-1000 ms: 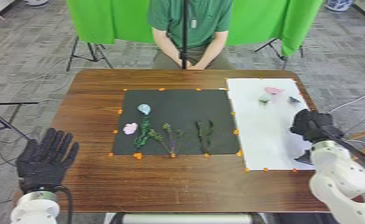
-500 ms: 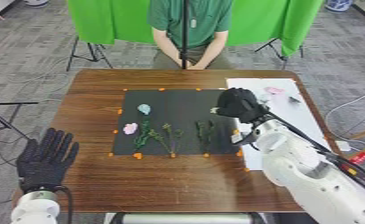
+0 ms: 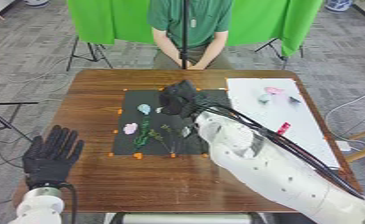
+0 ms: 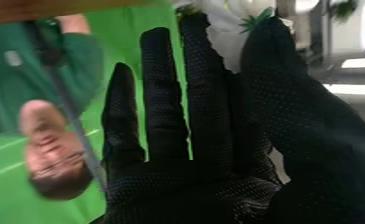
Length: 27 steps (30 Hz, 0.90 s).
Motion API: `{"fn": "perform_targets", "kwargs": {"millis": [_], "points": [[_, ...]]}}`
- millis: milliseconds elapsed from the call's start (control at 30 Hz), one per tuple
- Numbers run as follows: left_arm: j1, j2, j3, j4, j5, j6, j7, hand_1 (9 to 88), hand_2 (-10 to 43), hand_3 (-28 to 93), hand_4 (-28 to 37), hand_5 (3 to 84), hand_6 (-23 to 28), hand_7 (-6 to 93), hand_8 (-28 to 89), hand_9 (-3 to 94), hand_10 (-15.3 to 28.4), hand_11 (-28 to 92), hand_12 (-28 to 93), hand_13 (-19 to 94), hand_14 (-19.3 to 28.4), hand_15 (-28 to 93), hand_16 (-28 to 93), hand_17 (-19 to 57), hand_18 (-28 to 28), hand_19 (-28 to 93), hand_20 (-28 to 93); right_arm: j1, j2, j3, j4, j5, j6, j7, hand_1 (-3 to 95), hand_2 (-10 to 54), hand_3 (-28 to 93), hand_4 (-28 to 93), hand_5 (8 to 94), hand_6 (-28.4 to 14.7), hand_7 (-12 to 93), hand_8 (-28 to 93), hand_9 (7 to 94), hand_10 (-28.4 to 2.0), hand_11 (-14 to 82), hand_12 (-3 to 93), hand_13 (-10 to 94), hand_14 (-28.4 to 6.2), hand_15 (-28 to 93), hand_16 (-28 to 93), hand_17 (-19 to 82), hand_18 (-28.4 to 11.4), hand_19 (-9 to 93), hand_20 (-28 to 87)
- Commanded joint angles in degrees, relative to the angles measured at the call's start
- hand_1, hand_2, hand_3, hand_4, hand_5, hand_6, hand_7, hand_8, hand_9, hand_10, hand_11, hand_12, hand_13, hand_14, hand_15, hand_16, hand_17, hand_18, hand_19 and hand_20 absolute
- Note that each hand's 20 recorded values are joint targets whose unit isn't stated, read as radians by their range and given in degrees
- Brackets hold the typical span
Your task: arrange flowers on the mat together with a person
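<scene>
My right hand [image 3: 180, 98] is over the upper middle of the dark mat [image 3: 125, 146], pinching a white flower [image 3: 159, 110] at its side. In the right wrist view, my right hand [image 4: 201, 185] holds the white flower [image 4: 225, 42], with a bit of green leaf, between thumb and fingers. On the mat's left part lie a light blue flower [image 3: 144, 108], a pink flower [image 3: 130, 128] and a dark green stem [image 3: 142, 136]. Thin green sprigs [image 3: 169, 141] lie beside them, and my right forearm covers the mat's right part. Open, my left hand [image 3: 49, 161] is at the table's left edge.
The white sheet [image 3: 248, 90] on the right bears a pink flower [image 3: 273, 90], a pale bluish flower [image 3: 265, 98] and a dark grey piece [image 3: 294, 100]. Across the brown table [image 3: 98, 187], a person's hands [image 3: 189, 65] rest together beyond the far edge.
My right hand has swung left from the white sheet to above the mat, carrying the white flower. The left hand has barely moved; the person's hands stay still.
</scene>
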Motion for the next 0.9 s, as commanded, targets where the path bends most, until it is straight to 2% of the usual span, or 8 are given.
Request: {"fn": "perform_targets", "kwargs": {"millis": [33, 100, 433, 533, 567, 667, 800, 900], "points": [[0.1, 0.11, 0.31, 0.25, -1.41, 0.55, -0.51, 29.0, 17.1, 76, -28.3, 52.1, 8.6, 18.0, -12, 46.3, 14.1, 25, 7, 35, 16.6, 41, -10, -6.5, 16.3, 45, 11, -0.4, -0.6, -3.8, 1.4, -5.0, 1.1, 1.3, 54.8, -5.8, 65, -28, 65.4, 4.7, 45, -9, 74.3, -6.5, 10.9, 28.4, 54, -8.2, 20, 25, 16, -16.6, 43, 16], [-0.1, 0.09, 0.12, 0.43, -1.27, 0.63, -1.03, 29.0, 17.1, 76, -28.3, 52.2, 8.6, 18.1, -12, 46.3, 14.2, 25, 7, 35, 16.6, 41, -10, -6.5, 16.3, 45, 11, -0.7, -0.4, -4.2, 1.4, -6.1, 1.0, 1.6, 54.8, -6.2, 65, -28, 64.6, 4.4, 45, -10, 73.5, -6.6, 11.1, 28.1, 52, -8.8, 20, 24, 16, -16.7, 43, 16], [-0.9, 0.41, 0.63, 0.72, -1.19, 0.56, -1.24, 29.1, 17.2, 76, -28.3, 52.4, 8.6, 18.3, -12, 46.5, 14.2, 25, 7, 35, 16.6, 41, -10, -6.5, 16.4, 45, 11, -2.4, -2.0, -4.0, 2.2, -7.1, 1.6, 3.4, 54.5, -7.0, 66, -28, 62.8, 3.5, 44, -10, 71.2, -7.5, 13.4, 26.0, 52, -9.0, 21, 23, 15, -16.9, 45, 15], [-0.9, 0.42, 0.74, 0.5, -1.67, 0.64, -1.29, 29.0, 17.2, 76, -28.3, 52.4, 8.6, 18.4, -12, 46.6, 14.3, 25, 7, 35, 16.6, 41, -10, -6.5, 16.3, 45, 11, -3.3, -2.1, -2.9, 1.3, -6.3, -0.8, 3.6, 54.8, -7.3, 65, -28, 61.8, 3.5, 43, -11, 70.4, -7.5, 13.7, 25.5, 52, -9.1, 21, 23, 15, -16.9, 45, 15], [-0.9, 0.02, 0.53, 0.39, -1.33, 1.0, -1.73, 29.0, 17.2, 76, -28.3, 52.4, 8.6, 18.4, -12, 46.6, 14.3, 25, 7, 35, 16.6, 41, -10, -6.5, 16.3, 45, 11, -3.5, -2.1, -2.8, 1.2, -6.3, -0.5, 3.8, 55.1, -7.5, 65, -28, 61.4, 3.3, 43, -11, 69.9, -7.5, 13.8, 25.3, 52, -9.1, 21, 23, 15, -16.9, 45, 15], [-0.8, -0.02, 0.29, 0.43, -1.84, 1.35, -1.39, 29.0, 17.3, 76, -28.3, 52.5, 8.7, 18.4, -12, 46.6, 14.3, 25, 7, 35, 16.7, 42, -10, -6.5, 16.3, 45, 11, -3.8, -1.8, -2.7, 1.0, -6.2, -0.1, 3.7, 55.3, -8.0, 65, -28, 60.6, 3.3, 42, -12, 68.6, -7.6, 14.6, 23.7, 51, -9.3, 22, 22, 15, -17.0, 45, 15], [-0.6, 0.52, 0.48, 0.45, -2.38, 1.41, -0.62, 29.1, 17.2, 76, -28.3, 52.8, 8.7, 18.6, -12, 46.8, 14.3, 25, 7, 35, 16.6, 42, -10, -6.5, 16.3, 45, 11, -3.9, -1.5, -2.3, 0.4, -4.4, -1.2, 3.7, 53.6, -9.3, 69, -28, 58.6, 3.3, 35, -11, 65.0, -8.5, 18.3, 17.2, 51, -9.4, 22, 21, 14, -17.3, 47, 14], [-0.7, 0.19, 0.52, 0.4, -2.59, 1.33, -0.94, 30.0, 15.9, 77, -28.3, 52.7, 8.6, 18.8, -12, 46.8, 14.3, 26, 7, 35, 16.6, 42, -10, -6.4, 16.4, 45, 11, -4.1, -1.2, -2.1, 0.2, -4.0, -1.5, 3.9, 52.2, -9.5, 72, -28, 57.2, 3.7, 30, -13, 64.3, -8.5, 18.5, 16.2, 51, -9.4, 22, 21, 14, -17.4, 47, 13]]}}
